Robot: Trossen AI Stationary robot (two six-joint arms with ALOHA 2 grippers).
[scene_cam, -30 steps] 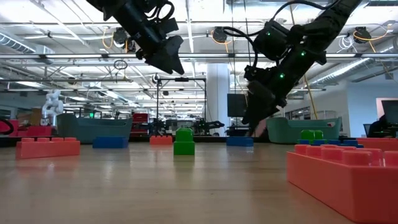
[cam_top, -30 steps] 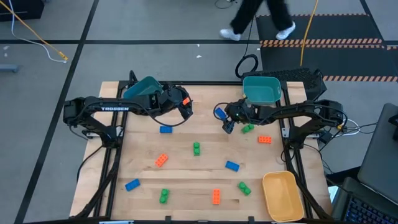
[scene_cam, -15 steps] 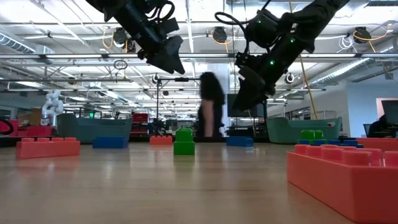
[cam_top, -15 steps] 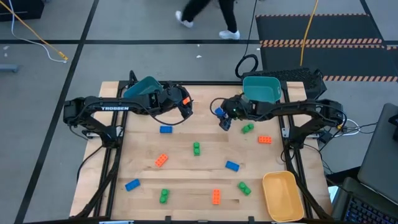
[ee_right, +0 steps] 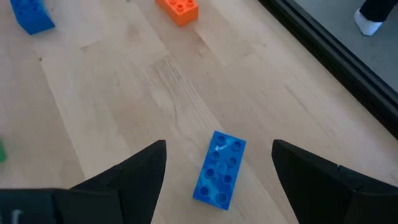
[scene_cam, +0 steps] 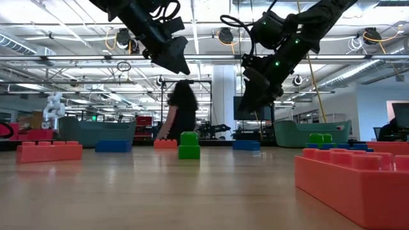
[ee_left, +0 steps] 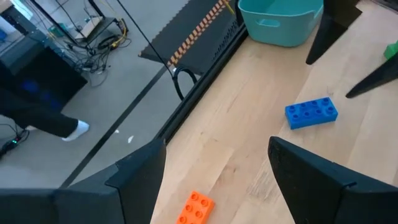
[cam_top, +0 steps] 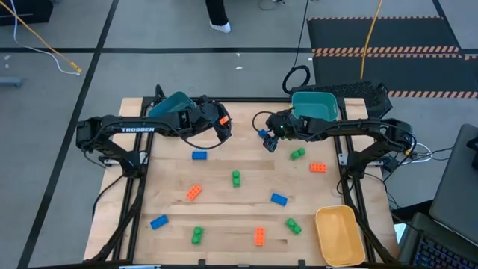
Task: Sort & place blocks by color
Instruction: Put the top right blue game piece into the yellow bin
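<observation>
Orange, green and blue blocks lie scattered over the pale wooden desk (cam_top: 224,213). Counted from above: four blue blocks, at (cam_top: 199,155), (cam_top: 278,199), (cam_top: 158,222) and a fourth (cam_top: 264,135) just beside the right hand; four green ones, at (cam_top: 236,178), (cam_top: 297,154), (cam_top: 293,226) and (cam_top: 197,235); four orange ones, at (cam_top: 194,192), (cam_top: 318,167), (cam_top: 260,236) and a fourth (cam_top: 222,122) beside the left hand. There are three bins: two teal, one (cam_top: 173,104) at the far left and one (cam_top: 314,107) at the far right, and a yellow one (cam_top: 336,233) at the near right corner.

The left hand (cam_top: 214,128) hangs above the desk near the left teal bin, fingers spread wide and empty. The right hand (cam_top: 270,143) is raised near the right teal bin, fingers likewise wide apart and gripping nothing; its wrist view looks down on a blue block (ee_right: 219,168) lying flat on the wood between them.

The left teal bin is partly covered by the left arm. A person (scene_cam: 181,115) stands in the room beyond, cut off at the top edge from above.
</observation>
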